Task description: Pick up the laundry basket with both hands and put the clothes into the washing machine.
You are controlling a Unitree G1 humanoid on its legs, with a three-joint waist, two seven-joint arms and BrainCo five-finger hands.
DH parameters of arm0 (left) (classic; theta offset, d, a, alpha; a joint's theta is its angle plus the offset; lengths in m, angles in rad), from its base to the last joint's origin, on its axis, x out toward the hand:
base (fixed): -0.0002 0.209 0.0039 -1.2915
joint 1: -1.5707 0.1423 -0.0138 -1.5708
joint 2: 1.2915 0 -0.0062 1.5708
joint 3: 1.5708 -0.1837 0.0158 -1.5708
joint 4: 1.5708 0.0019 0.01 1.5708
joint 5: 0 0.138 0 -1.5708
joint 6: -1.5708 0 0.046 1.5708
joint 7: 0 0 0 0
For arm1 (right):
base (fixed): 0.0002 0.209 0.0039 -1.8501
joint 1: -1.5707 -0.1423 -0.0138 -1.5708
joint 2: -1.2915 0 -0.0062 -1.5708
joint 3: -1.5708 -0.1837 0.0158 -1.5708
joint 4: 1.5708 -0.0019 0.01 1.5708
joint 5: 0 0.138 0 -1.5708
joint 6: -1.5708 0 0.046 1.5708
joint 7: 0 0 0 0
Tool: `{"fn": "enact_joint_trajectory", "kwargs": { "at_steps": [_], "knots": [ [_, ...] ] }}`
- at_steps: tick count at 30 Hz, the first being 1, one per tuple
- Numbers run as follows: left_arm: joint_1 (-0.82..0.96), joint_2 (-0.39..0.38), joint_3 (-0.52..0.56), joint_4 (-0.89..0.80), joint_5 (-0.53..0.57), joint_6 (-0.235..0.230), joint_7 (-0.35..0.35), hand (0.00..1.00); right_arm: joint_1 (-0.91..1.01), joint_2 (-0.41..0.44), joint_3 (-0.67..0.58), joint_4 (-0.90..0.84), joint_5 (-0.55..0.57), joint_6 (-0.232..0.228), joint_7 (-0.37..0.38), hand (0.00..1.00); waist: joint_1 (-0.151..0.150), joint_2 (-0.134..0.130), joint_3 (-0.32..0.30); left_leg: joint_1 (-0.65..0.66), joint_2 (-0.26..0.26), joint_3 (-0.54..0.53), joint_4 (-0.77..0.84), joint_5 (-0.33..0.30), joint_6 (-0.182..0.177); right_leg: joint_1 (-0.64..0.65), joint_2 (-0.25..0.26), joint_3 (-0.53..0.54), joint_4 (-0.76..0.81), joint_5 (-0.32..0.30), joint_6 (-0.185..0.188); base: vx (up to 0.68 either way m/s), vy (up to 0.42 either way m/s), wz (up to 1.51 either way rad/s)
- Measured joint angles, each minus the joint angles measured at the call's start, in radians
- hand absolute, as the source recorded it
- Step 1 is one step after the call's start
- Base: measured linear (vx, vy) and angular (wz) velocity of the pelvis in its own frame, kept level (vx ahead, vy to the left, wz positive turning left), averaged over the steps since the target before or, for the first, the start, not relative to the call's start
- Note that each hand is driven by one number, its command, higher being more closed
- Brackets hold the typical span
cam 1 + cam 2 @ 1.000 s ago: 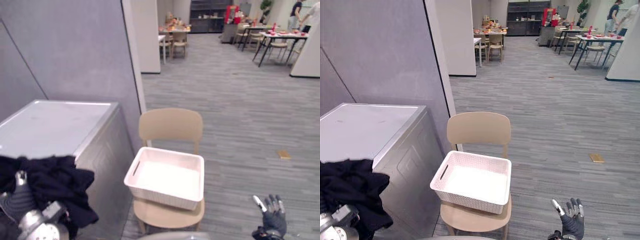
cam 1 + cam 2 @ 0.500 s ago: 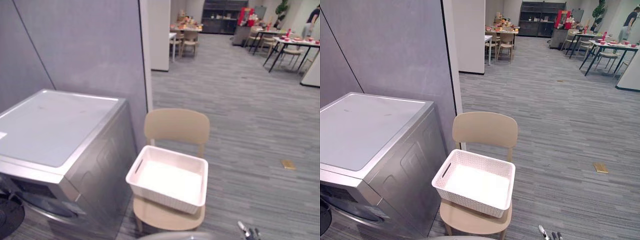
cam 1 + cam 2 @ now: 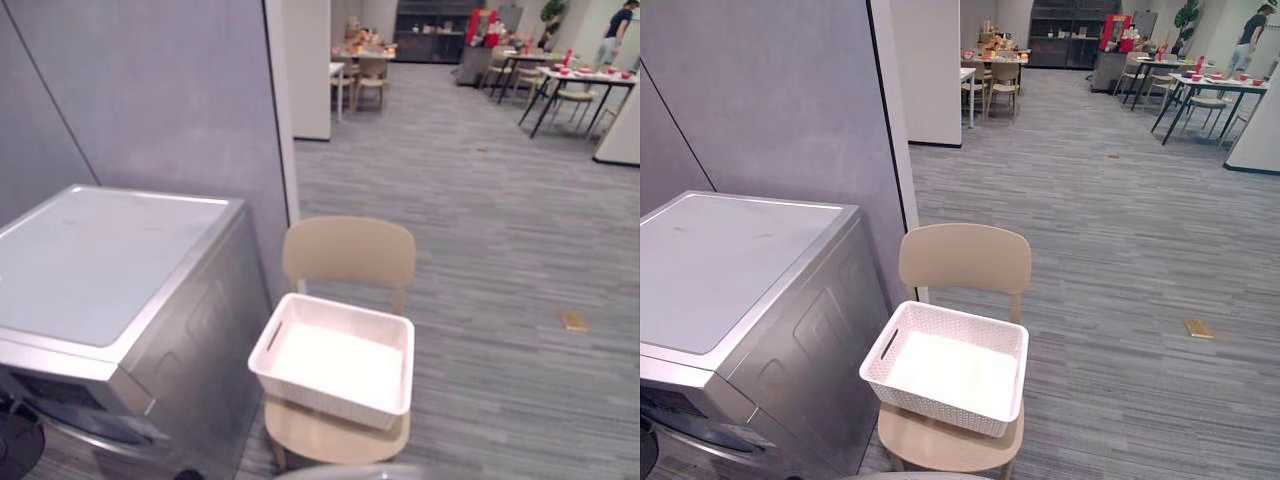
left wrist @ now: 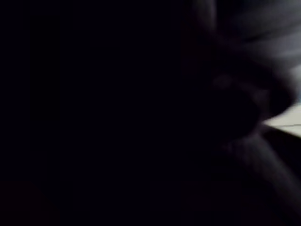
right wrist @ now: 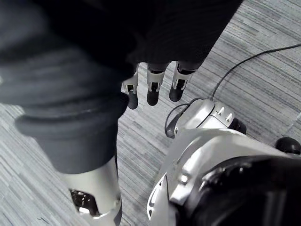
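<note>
At lower centre of the head views, you see the laundry basket [image 3: 325,398] standing on the chair [image 3: 348,250], just beside the washing machine [image 3: 100,260]. Your right hand [image 5: 152,87] hangs above the floor, fingers straight and slightly apart. Of the left hand you cannot tell the state.

A beige chair [image 3: 964,260] stands by a grey partition [image 3: 760,100]; a small tan piece [image 3: 1198,328] lies on the carpet [image 3: 1120,230]
</note>
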Motion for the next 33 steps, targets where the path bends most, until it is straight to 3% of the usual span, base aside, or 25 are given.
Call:
{"fn": "enact_joint_trajectory", "kwargs": {
  "at_steps": [5, 9, 11, 14, 15, 16, 17, 18, 19, 22, 23, 24, 25, 26, 28, 30, 31, 32, 33],
  "knots": [
    [-0.011, 0.01, -0.026, 0.003, 0.0, 0.0, -0.012, 1.0, -0.052, -0.014, 0.017, 0.018, -0.003, 0.0, 0.0, 0.0, -0.003, 0.005, 0.039, -0.002, 0.009, 0.009, 0.027, -0.015, 0.0, -0.002, 0.007, 0.014, 0.009, -0.002, -0.003, -0.01, -0.005, -0.08],
    [-0.017, 0.006, -0.021, -0.008, -0.001, -0.001, -0.021, 1.0, -0.069, -0.036, 0.14, -0.03, -0.056, -0.009, 0.003, 0.0, -0.009, 0.021, 0.09, -0.1, 0.055, -0.014, 0.202, -0.088, -0.009, -0.04, 0.027, 0.007, 0.079, -0.041, -0.021, -0.05, -0.067, 0.03],
    [-0.024, 0.0, -0.017, -0.023, -0.001, -0.002, -0.02, 1.0, -0.069, -0.051, 0.196, -0.06, -0.063, -0.013, 0.004, 0.0, -0.022, 0.024, 0.112, -0.134, 0.059, -0.057, 0.227, -0.087, -0.01, -0.054, 0.025, -0.027, 0.122, -0.061, -0.028, -0.02, -0.104, 0.55],
    [-0.036, -0.015, -0.003, -0.096, 0.0, 0.0, -0.016, 1.0, -0.079, -0.067, 0.288, -0.097, -0.095, -0.014, 0.004, 0.0, -0.021, 0.014, 0.143, -0.23, 0.042, -0.139, 0.254, -0.035, 0.004, -0.106, -0.016, -0.142, 0.249, -0.13, -0.044, -0.06, -0.128, 1.06],
    [-0.044, -0.022, -0.002, -0.117, 0.0, 0.001, -0.013, 1.0, -0.087, -0.069, 0.293, -0.099, -0.103, -0.015, 0.001, 0.0, -0.021, 0.012, 0.151, -0.264, 0.028, -0.143, 0.25, 0.006, 0.017, -0.111, -0.035, -0.189, 0.275, -0.144, -0.05, -0.11, -0.134, 1.74],
    [-0.054, -0.029, -0.012, -0.14, 0.0, -0.002, -0.011, 1.0, -0.1, -0.067, 0.292, -0.098, -0.12, -0.011, -0.002, 0.0, -0.021, -0.009, 0.152, -0.279, 0.014, -0.153, 0.175, 0.085, 0.018, -0.118, -0.072, -0.258, 0.275, -0.146, -0.067, -0.11, -0.072, 1.59],
    [-0.066, -0.026, -0.013, -0.145, 0.001, -0.003, -0.009, 1.0, -0.101, -0.071, 0.285, -0.097, -0.13, -0.013, -0.004, 0.0, -0.025, -0.01, 0.152, -0.274, 0.015, -0.125, 0.146, 0.103, 0.028, -0.117, -0.079, -0.309, 0.265, -0.144, -0.071, -0.14, -0.063, 1.79],
    [-0.088, -0.04, -0.014, -0.15, 0.001, 0.001, 0.004, 1.0, -0.115, -0.075, 0.274, -0.102, -0.135, -0.022, -0.009, 0.0, -0.023, 0.011, 0.168, -0.331, 0.05, -0.023, 0.346, 0.01, 0.071, -0.11, -0.093, -0.382, 0.271, -0.143, -0.073, -0.11, -0.025, 1.5],
    [-0.089, -0.045, -0.012, -0.15, 0.001, 0.0, 0.009, 1.0, -0.129, -0.083, 0.263, -0.101, -0.135, -0.022, -0.02, 0.0, -0.023, 0.018, 0.176, -0.338, 0.08, 0.032, 0.476, -0.051, 0.086, -0.091, -0.101, -0.429, 0.269, -0.14, -0.078, -0.14, -0.049, 1.62],
    [-0.076, -0.03, -0.025, -0.126, 0.0, -0.002, 0.008, 1.0, -0.138, -0.081, 0.23, -0.088, -0.134, -0.013, -0.029, 0.0, -0.025, 0.033, 0.165, -0.249, 0.19, 0.133, 0.689, -0.113, 0.068, -0.017, -0.112, -0.58, 0.242, -0.116, -0.068, -0.13, 0.025, 1.42],
    [-0.078, -0.025, -0.035, -0.113, 0.0, -0.001, 0.007, 1.0, -0.142, -0.082, 0.22, -0.088, -0.134, -0.012, -0.029, 0.0, -0.025, 0.038, 0.16, -0.238, 0.198, 0.137, 0.681, -0.121, 0.051, -0.013, -0.112, -0.597, 0.239, -0.109, -0.066, -0.06, 0.149, 1.25],
    [-0.085, -0.015, -0.057, -0.081, 0.002, 0.003, 0.006, 1.0, -0.154, -0.082, 0.19, -0.078, -0.132, -0.01, -0.03, 0.0, -0.03, 0.051, 0.145, -0.207, 0.209, 0.149, 0.581, -0.145, 0.001, -0.013, -0.111, -0.647, 0.225, -0.085, -0.055, -0.02, 0.17, 1.05],
    [-0.091, -0.012, -0.07, -0.07, 0.003, 0.009, 0.005, 1.0, -0.16, -0.081, 0.173, -0.073, -0.131, -0.009, -0.031, 0.0, -0.035, 0.058, 0.139, -0.195, 0.196, 0.158, 0.498, -0.16, -0.031, -0.02, -0.112, -0.67, 0.22, -0.071, -0.047, -0.02, 0.277, 1.46],
    [-0.107, -0.007, -0.095, -0.045, 0.01, 0.017, 0.004, 1.0, -0.18, -0.081, 0.135, -0.05, -0.127, -0.005, -0.032, 0.0, -0.051, 0.067, 0.127, -0.164, 0.151, 0.175, 0.363, -0.171, -0.045, -0.019, -0.109, -0.709, 0.2, -0.04, -0.041, -0.01, 0.296, 1.41],
    [-0.119, 0.023, -0.13, -0.027, 0.022, 0.028, 0.001, 1.0, -0.194, -0.07, 0.117, -0.023, -0.126, 0.01, -0.032, 0.0, -0.04, 0.034, 0.127, -0.127, 0.096, 0.162, 0.242, -0.149, -0.023, -0.01, -0.132, -0.709, 0.196, 0.001, -0.069, -0.01, 0.293, 0.96],
    [-0.102, 0.046, -0.141, -0.013, 0.025, 0.035, 0.001, 1.0, -0.201, -0.052, 0.12, -0.022, -0.127, 0.016, -0.029, 0.0, -0.037, 0.029, 0.123, -0.081, 0.085, 0.154, 0.206, -0.135, -0.01, -0.013, -0.069, -0.601, 0.091, -0.017, -0.033, -0.03, 0.201, 0.22],
    [-0.105, 0.049, -0.148, -0.011, 0.03, 0.035, 0.001, 1.0, -0.202, -0.049, 0.123, -0.022, -0.127, 0.016, -0.029, 0.0, -0.04, 0.021, 0.12, -0.076, 0.077, 0.153, 0.203, -0.135, -0.009, -0.016, -0.054, -0.581, 0.058, -0.001, -0.041, -0.06, 0.088, 0.29],
    [-0.108, 0.051, -0.175, -0.001, 0.03, 0.033, -0.001, 1.0, -0.2, -0.054, 0.13, -0.019, -0.132, 0.018, -0.027, 0.0, -0.047, 0.017, 0.11, -0.066, 0.052, 0.145, 0.177, -0.13, -0.002, -0.009, -0.053, -0.552, 0.033, 0.073, -0.046, -0.06, 0.111, 0.26],
    [-0.113, 0.044, -0.192, -0.003, 0.03, 0.028, -0.008, 1.0, -0.195, -0.06, 0.133, -0.019, -0.136, 0.018, -0.026, 0.0, -0.046, 0.031, 0.093, -0.044, 0.038, 0.144, 0.135, -0.111, 0.004, -0.018, -0.06, -0.549, 0.03, 0.088, -0.041, -0.07, 0.11, 0.1]
  ]
}}
